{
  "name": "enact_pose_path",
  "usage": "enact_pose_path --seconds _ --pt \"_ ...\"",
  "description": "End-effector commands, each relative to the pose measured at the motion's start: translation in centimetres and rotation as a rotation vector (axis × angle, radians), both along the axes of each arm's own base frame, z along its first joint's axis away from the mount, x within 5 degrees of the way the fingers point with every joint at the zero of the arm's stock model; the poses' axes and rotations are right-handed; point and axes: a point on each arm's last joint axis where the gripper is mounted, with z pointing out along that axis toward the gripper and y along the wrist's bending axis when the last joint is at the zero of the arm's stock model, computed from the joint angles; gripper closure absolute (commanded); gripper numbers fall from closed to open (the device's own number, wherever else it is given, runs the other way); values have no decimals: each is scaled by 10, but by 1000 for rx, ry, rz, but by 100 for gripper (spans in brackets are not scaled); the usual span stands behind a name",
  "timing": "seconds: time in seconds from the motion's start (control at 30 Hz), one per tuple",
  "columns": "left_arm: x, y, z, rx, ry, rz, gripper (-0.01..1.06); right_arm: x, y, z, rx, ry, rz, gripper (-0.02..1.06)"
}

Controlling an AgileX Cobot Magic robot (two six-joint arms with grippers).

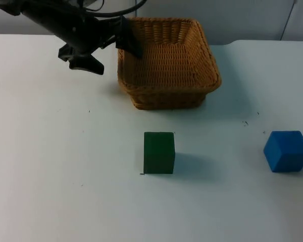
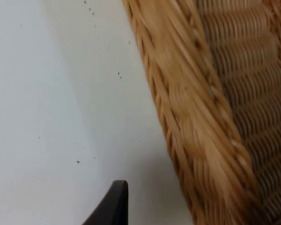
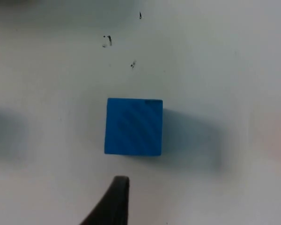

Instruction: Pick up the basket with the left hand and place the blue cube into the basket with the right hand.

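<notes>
The blue cube point(image 1: 287, 150) sits on the white table point(image 1: 50, 166) near the front right, well apart from the basket point(image 1: 167, 63) and from the green cube point(image 1: 159, 152) at the front centre. In the right wrist view the blue cube point(image 3: 134, 126) lies just past a fingertip of the right gripper, whose fingers cannot be judged as spread or closed; a descent slightly off line could nudge the cube aside instead of straddling it. Farther back, the left gripper point(image 1: 111, 50) reaches in from the upper left, its fingers spread across the basket's left rim, one inside and one outside. The woven rim point(image 2: 192, 122) looks thick and sloped, so a shallow pinch might slip or tip the basket when lifted.
</notes>
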Motion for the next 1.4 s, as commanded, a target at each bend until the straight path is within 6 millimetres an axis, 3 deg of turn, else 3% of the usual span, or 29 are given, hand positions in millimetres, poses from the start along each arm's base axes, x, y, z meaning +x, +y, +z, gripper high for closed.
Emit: enact_pose_path --seconds 0.0,0.2,0.4,0.5,0.53,0.67,0.7,0.9,1.17,1.37 --pt "2 -5 2 -9 -5 -6 4 4 -1 5 4 -27 -3 2" --pt "9 -8 -6 -27 8 -2 5 4 2 5 33 -32 6 2" --pt "7 -21 -11 -10 -10 -12 18 5 1 5 31 -40 6 2" --pt "8 -23 -13 -2 -21 -2 38 5 1 5 32 -40 6 3" --pt "8 -23 -13 -2 -21 -2 38 5 1 5 32 -40 6 3" --pt "11 -22 -12 -17 -26 39 77 5 1 5 32 -40 6 4" --pt "11 -22 -12 -17 -26 39 77 5 1 5 32 -40 6 4" --pt "12 -22 -12 -38 8 97 105 5 1 6 32 -43 6 4" --pt "10 -20 -9 -72 89 149 105 6 1 6 32 -58 5 4" --pt "9 -11 24 -27 92 224 105 6 1 6 32 -57 5 4"
